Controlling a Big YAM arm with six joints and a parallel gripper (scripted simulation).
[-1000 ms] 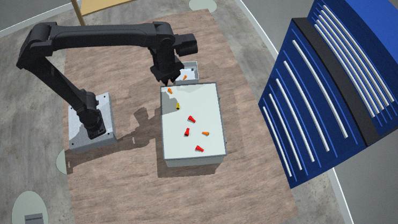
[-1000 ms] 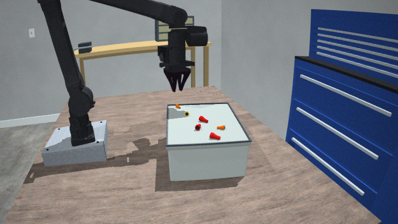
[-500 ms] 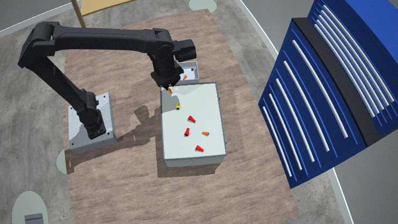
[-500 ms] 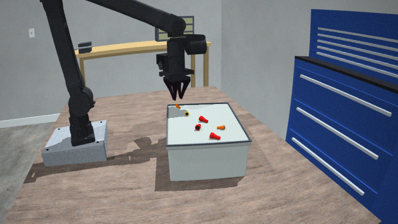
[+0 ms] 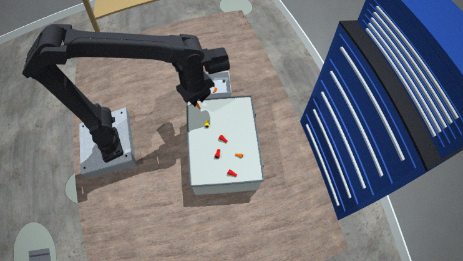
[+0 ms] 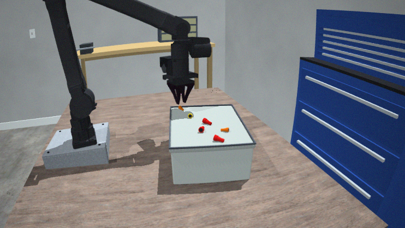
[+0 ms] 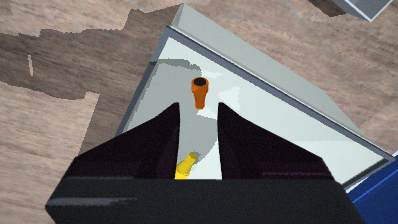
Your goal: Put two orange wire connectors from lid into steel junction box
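Note:
The tool case's white lid [image 5: 224, 139] holds an orange wire connector [image 5: 198, 105] at its far left corner, which also shows in the exterior view [image 6: 180, 107] and the wrist view [image 7: 199, 92]. Another orange connector [image 5: 238, 155] lies mid-lid. A third orange connector [image 5: 214, 90] lies inside the steel junction box [image 5: 220, 82] behind the case. My gripper [image 6: 181, 100] hangs just above the corner connector, pointing down. Its fingers stand a little apart with nothing between them.
A yellow connector [image 5: 206, 123] and three red ones [image 5: 222, 138] [image 5: 217, 153] [image 5: 231, 173] also lie on the lid. The arm's base [image 5: 107, 142] stands left of the case. A blue tool cabinet [image 5: 382, 107] stands at the right.

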